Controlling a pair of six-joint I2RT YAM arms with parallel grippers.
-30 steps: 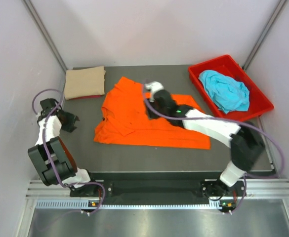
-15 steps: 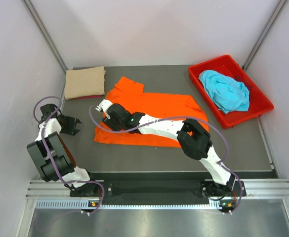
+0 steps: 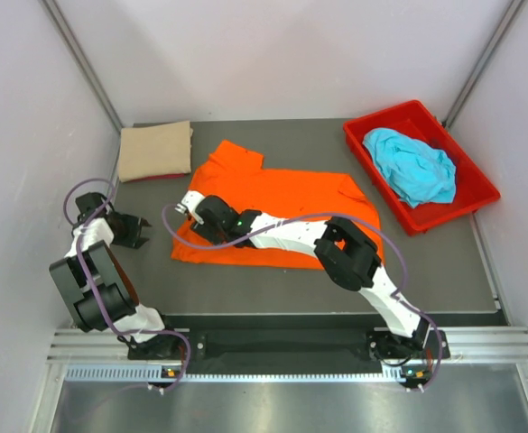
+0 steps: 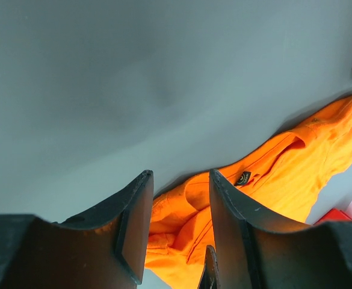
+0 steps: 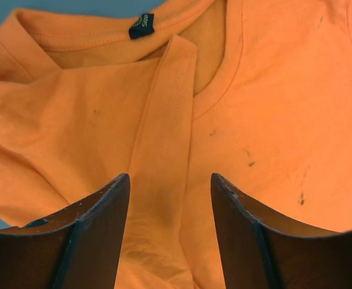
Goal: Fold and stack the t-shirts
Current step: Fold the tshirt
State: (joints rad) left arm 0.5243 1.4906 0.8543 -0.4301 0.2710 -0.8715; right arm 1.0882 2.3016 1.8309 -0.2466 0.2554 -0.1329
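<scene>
The bright orange t-shirt (image 3: 282,194) lies spread across the middle of the table, its collar and label toward the left edge. My right gripper (image 3: 199,212) reaches far left across it and hovers open over the collar area (image 5: 163,90), holding nothing. My left gripper (image 3: 141,231) is open and empty over bare table just left of the orange shirt (image 4: 296,162). The tan t-shirt (image 3: 155,151) lies folded at the back left. The turquoise t-shirt (image 3: 411,165) lies crumpled in the red bin (image 3: 480,194).
The red bin stands at the back right corner. White walls close in the table on three sides. The right arm's forearm (image 3: 282,233) lies low across the orange shirt. A grey table strip (image 3: 273,284) runs along the near edge.
My right gripper swept from the shirt's middle to its left collar edge, and the shirt's left side lies as before. My left gripper shifted slightly.
</scene>
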